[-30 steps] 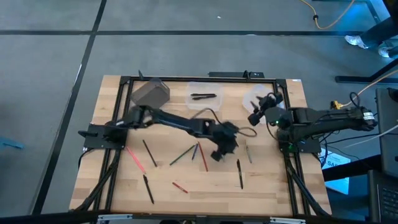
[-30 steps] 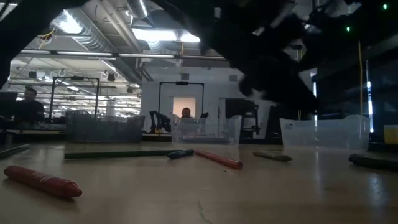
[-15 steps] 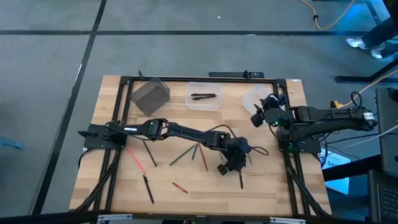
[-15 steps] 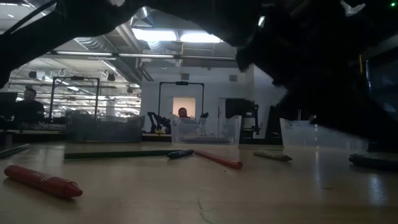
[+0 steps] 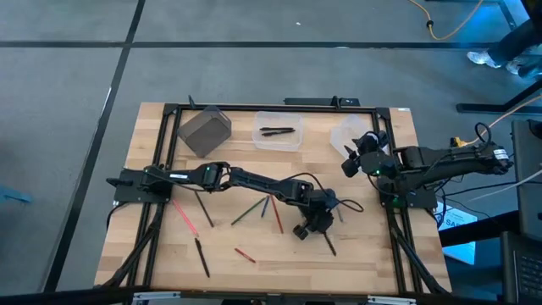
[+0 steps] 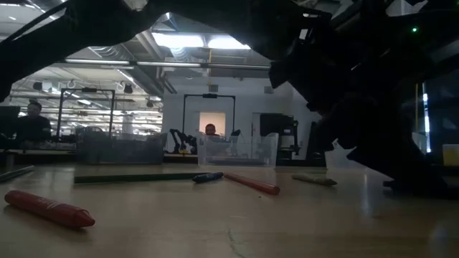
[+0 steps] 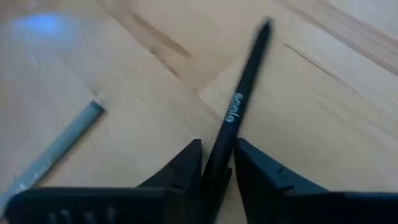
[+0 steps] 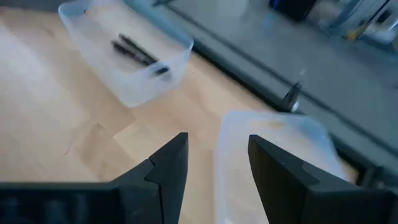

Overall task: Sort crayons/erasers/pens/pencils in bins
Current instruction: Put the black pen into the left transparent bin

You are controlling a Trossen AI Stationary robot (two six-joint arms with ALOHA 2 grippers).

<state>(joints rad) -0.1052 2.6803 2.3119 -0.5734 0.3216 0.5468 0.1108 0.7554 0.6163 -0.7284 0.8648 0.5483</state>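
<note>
My left gripper (image 5: 313,230) is low over the table's right middle, shut on a black pen (image 5: 329,244). Its wrist view shows the pen (image 7: 239,102) running out from between the fingers, with a grey stick (image 7: 57,149) lying beside it. My right gripper (image 5: 347,159) hangs open beside the clear rounded tub (image 5: 347,132). The clear squarish tub (image 5: 278,131) holds black pens, and the grey box (image 5: 203,129) stands to its left. Pink (image 5: 184,216), green (image 5: 247,212), red (image 5: 277,216) and black (image 5: 201,256) sticks lie flat on the wood. My left gripper pinches the black pen near one end (image 7: 219,163) between its two fingers, which lie along the pen. The pen's printed barrel and free end (image 7: 266,26) stick out ahead of the fingers. Whether the free end rests on the table, I cannot tell.
A black frame (image 5: 254,108) rims the wooden table. In the low view a red crayon (image 6: 50,208), a green pencil (image 6: 136,177) and a red stick (image 6: 251,184) lie on the near part. My left arm (image 5: 254,180) stretches across the table's middle.
My left gripper has moved toward the table's near right and come down at the black pen. The pen, which lay pointing from far to near, has turned: its near end has swung toward the right.
</note>
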